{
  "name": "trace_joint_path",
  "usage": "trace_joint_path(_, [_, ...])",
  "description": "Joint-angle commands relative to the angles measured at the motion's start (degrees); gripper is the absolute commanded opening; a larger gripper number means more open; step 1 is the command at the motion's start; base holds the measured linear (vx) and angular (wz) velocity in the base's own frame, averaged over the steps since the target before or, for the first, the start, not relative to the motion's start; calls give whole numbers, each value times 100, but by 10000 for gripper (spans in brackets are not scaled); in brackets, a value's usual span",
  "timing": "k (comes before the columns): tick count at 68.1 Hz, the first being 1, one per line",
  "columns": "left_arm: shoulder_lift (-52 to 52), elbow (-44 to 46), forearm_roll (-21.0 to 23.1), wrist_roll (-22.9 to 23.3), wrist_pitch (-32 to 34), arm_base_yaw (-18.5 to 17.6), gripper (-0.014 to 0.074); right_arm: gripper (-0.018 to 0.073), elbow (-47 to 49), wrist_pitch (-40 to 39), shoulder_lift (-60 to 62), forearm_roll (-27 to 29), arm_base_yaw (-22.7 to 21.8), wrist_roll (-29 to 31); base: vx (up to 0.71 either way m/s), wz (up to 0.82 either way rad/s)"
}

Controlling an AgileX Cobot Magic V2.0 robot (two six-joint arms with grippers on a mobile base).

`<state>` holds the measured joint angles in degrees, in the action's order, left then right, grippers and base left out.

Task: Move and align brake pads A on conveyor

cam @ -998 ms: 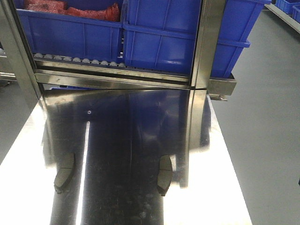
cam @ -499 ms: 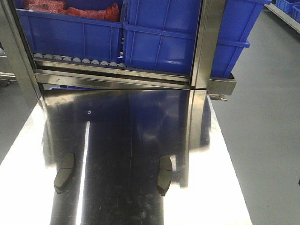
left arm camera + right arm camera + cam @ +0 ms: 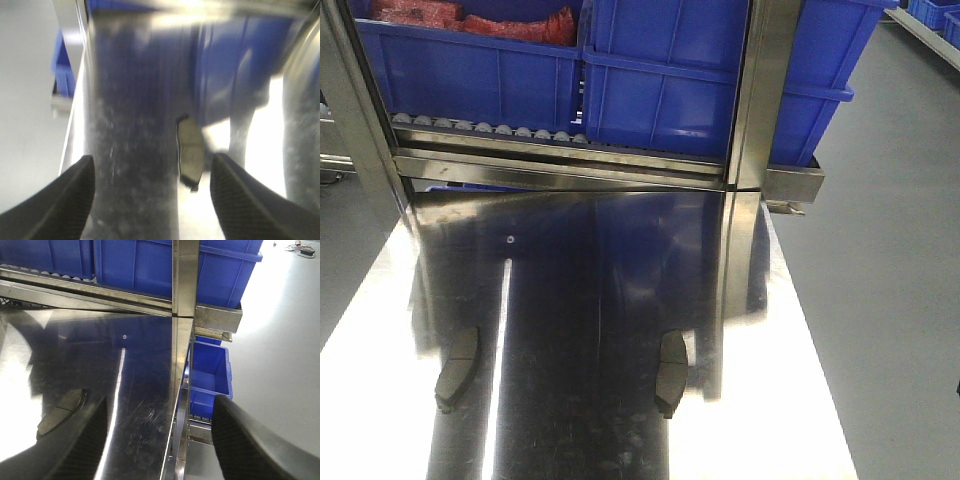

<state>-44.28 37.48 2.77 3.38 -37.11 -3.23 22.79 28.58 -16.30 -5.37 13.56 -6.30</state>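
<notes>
Two brake pads lie flat on the shiny steel tabletop (image 3: 600, 300) in the front view, one at the left (image 3: 455, 368) and one at the right (image 3: 670, 373). Neither gripper shows in that view. My left gripper (image 3: 152, 170) is open and holds nothing; a grey pad (image 3: 191, 152) lies on the steel ahead of it, nearer its right finger (image 3: 250, 205). My right gripper (image 3: 161, 407) is open and holds nothing, hanging over the table's right edge; a pad (image 3: 60, 412) lies by its left finger (image 3: 85, 450), partly hidden. The conveyor is the steel tabletop the pads lie on.
A steel roller rack (image 3: 560, 160) with blue bins (image 3: 660, 90) stands at the table's far end, with a steel upright (image 3: 760, 90). Red items (image 3: 470, 20) fill one bin. Another blue bin (image 3: 210, 375) sits below the table's right edge. Grey floor (image 3: 880, 280) lies to the right.
</notes>
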Motion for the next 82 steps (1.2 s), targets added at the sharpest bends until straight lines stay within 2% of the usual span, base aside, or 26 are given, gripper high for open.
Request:
trace_joint_path(1, [-759,470,42,60,98,-12,481,432,150,-420,-60,-59,-23,44,0,0])
trace_joint_path(9, [-1650,824,36,-28,-17,-12,481,432,150,-420,-60,-59,-23,44,0,0])
trace_joint_path(18, [-2477,1297,72,-338,-174,-19,481,432,150,-420,-60,-59,-23,44,0,0])
trace_joint_path(34, [-3555,1950,715,-911,-473,-23,481,432,150,-420,-60,-59,-23,44,0,0])
trace_joint_path(42, [-4008,2232,833,-1045,-591,-278,481,432,150,-420,-60,-59,-23,44,0,0])
trace_joint_path(53, [-4547,2502,777,-971,-592,-763,481,432,150,-420,-60,-59,-23,44,0,0])
trace_joint_path(61, [-4922,2598,759,-701,-592,-995,481,432,150,-420,-60,-59,-23,44,0,0])
trace_joint_path(82, [-5366,2603,616,-115,-515,-1044,481,432,150,-420,-60,-59,-23,44,0,0])
